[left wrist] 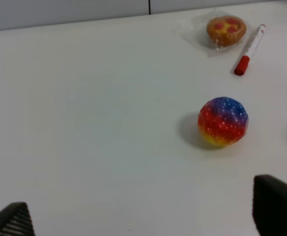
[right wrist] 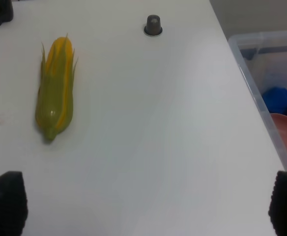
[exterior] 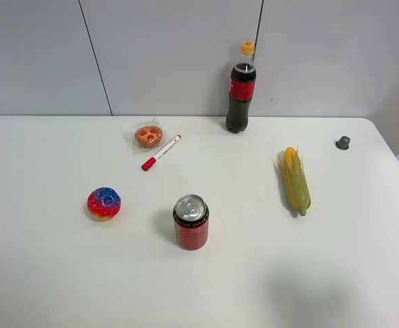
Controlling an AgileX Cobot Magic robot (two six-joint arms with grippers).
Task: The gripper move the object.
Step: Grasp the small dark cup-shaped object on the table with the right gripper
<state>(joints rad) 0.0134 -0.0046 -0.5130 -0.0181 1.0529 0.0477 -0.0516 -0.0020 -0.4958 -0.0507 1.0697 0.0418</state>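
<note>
The object is a tiny dark grey-brown capsule cup [exterior: 343, 142] standing alone near the table's far right edge; it also shows in the right wrist view [right wrist: 153, 25]. No arm shows in the exterior high view. My left gripper [left wrist: 143, 216] is open and empty, its two black fingertips [left wrist: 276, 206] at the frame corners above bare table near the rainbow ball. My right gripper [right wrist: 143, 206] is open and empty, its fingertips [right wrist: 5, 201] wide apart, well short of the capsule cup.
A soda can [exterior: 190, 222] stands front centre, a cola bottle [exterior: 241, 89] at the back, a corn cob [exterior: 296, 180] right of centre, a rainbow ball [exterior: 104, 203] left, a red marker [exterior: 160, 152] and wrapped pastry [exterior: 148, 135] behind. A clear bin [right wrist: 266, 88] sits beyond the right edge.
</note>
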